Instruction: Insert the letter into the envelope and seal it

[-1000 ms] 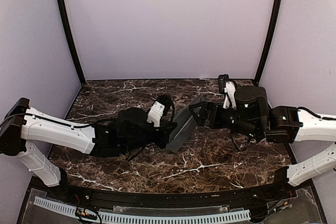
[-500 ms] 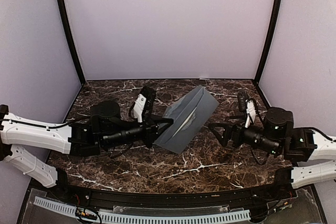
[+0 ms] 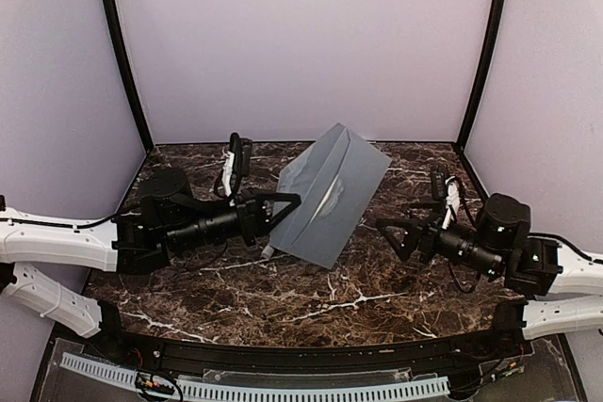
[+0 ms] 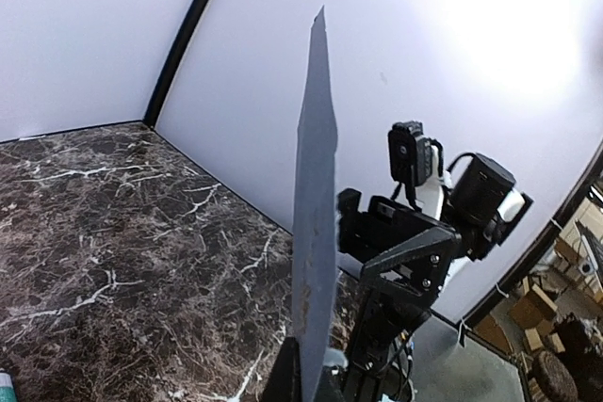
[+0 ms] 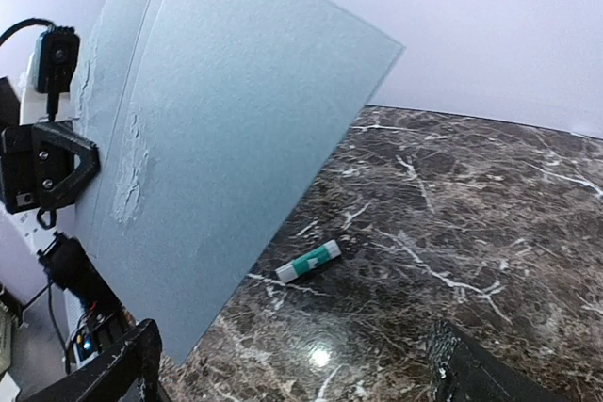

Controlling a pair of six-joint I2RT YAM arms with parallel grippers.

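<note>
Above the dark marble table (image 3: 377,298), the envelope (image 3: 330,195) hung clear of the surface between the two arms, well off the stone. The left gripper (image 3: 283,212) had its jaws clenched on the envelope's left edge, about midway along. The right gripper (image 3: 389,235) sat just beside the sheet with its jaws spread wide and gripping nothing. The envelope stood almost on edge, one broad grey face turned toward the right arm and showing a wrinkled patch. Its long axis slanted from its lower near end up and away toward the back right corner. The letter could not be seen, and whether it already lay inside could not be told. A glue stick (image 5: 309,262) lay on the table under the raised sheet. The hold looked thin, a pinch at one edge of a wide, limp sheet, so a quick swing would probably make it sag, twist or slip free. If the flap was not fully stuck, tilting the opening downward might let the contents slide out. If the right jaws closed off-centre, they might crease the paper.
</note>
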